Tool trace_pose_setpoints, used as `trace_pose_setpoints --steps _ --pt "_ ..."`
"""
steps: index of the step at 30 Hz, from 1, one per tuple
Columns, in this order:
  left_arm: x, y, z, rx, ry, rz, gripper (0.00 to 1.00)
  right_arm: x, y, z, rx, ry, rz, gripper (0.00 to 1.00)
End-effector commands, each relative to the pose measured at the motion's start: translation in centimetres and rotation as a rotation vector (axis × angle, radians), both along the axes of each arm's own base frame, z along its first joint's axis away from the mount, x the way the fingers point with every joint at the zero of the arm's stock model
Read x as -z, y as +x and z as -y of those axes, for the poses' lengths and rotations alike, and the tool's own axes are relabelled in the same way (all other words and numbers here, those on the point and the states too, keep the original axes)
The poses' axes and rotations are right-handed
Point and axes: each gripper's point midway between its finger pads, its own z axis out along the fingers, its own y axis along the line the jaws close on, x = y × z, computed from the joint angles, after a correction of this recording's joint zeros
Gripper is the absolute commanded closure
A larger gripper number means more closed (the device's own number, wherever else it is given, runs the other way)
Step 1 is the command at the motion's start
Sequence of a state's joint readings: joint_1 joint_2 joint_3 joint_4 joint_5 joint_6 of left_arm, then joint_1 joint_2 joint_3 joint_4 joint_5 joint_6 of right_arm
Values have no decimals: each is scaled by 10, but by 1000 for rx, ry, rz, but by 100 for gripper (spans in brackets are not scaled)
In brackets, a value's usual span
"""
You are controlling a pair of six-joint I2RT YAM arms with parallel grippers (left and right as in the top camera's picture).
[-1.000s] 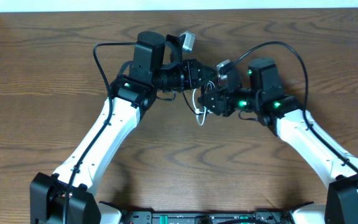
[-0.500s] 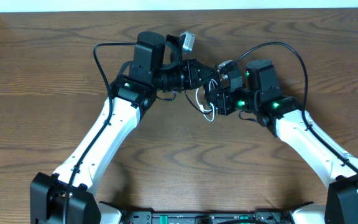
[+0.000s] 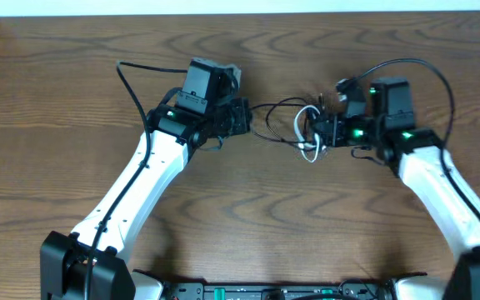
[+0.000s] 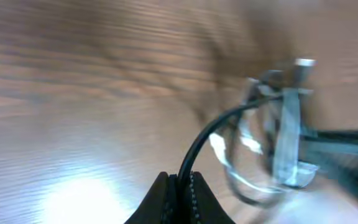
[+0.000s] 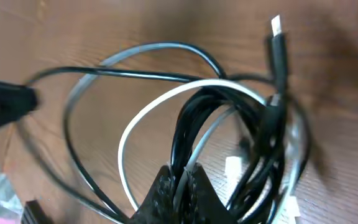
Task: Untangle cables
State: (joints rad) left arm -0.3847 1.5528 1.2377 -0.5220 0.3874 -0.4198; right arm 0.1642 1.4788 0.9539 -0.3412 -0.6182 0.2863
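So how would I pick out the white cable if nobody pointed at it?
Start at the wooden table seen from above and go just right of its middle. There the right gripper is shut on the black cable, in a small tangle of loops. The white cable is the one pale loop threaded through those dark strands.

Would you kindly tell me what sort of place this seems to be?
Probably a robotics lab bench: a white left arm and right arm work at a wood-grain table, with a tangle of thin cables between them.
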Motion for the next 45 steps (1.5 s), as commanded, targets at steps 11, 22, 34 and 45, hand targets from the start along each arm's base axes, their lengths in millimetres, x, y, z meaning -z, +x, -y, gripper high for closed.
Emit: trace_pose_setpoints --steps 11,22,34,45 --pt "97 8 -77 -180 360 -38 92 -119 -27 73 249 57 256 99" --pt "110 18 -153 -417 255 -156 92 -112 -44 136 394 3 217 99" --pt "106 3 -78 -188 179 -142 63 -73 -47 137 339 -60 99 99" --pt "108 -17 -25 -58 348 -35 60 -47 -59 141 320 -124 1 95"
